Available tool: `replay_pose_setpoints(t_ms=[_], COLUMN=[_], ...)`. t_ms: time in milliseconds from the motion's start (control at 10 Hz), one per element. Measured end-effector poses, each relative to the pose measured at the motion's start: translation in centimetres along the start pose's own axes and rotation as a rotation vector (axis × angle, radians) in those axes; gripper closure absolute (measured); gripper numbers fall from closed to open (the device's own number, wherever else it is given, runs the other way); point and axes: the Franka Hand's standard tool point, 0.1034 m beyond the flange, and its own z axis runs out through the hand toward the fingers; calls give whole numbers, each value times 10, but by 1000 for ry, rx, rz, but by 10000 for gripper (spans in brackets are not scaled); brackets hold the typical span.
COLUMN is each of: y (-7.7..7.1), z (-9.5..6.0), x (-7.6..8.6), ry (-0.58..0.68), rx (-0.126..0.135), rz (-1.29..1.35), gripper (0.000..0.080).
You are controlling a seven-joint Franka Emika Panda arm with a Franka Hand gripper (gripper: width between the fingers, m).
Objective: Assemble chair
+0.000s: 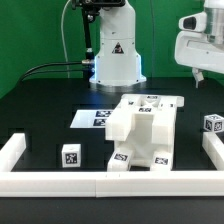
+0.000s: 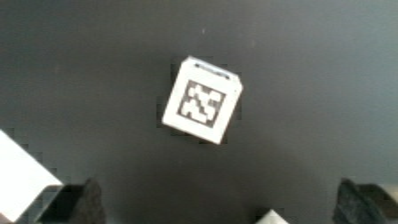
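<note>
The chair's main white blocky assembly (image 1: 145, 130) stands mid-table, with tags on its top and front. A small loose tagged part (image 1: 70, 155) lies at the exterior view's left, near the front rail. Another small tagged part (image 1: 212, 124) lies at the exterior view's right. My gripper (image 1: 199, 74) hangs high above that right part, well clear of it. In the wrist view the same part (image 2: 205, 100) lies flat on the black table, tag up, beyond my open, empty gripper (image 2: 217, 215). The dark fingertips (image 2: 71, 200) stand far apart.
The marker board (image 1: 95, 118) lies flat behind the assembly, in front of the robot base (image 1: 115, 55). A long white border rail (image 1: 60, 180) runs along the front and both sides of the black table. White corners show at the wrist view's edge (image 2: 15, 165).
</note>
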Motion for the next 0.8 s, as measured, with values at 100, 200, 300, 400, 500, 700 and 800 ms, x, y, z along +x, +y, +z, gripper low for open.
replay_pose_setpoints(t_ms=[100, 200, 300, 400, 500, 700, 800], y=[0, 0, 2, 8, 13, 15, 15], z=[0, 0, 3, 11, 20, 34, 38], x=[0, 0, 0, 0, -2, -13, -15], ry=[-1, 0, 1, 6, 14, 28, 31], rx=[-2, -2, 4, 12, 14, -3, -10], rz=[-1, -1, 29, 66, 77, 60, 53], gripper=[150, 150, 150, 150, 150, 150, 150])
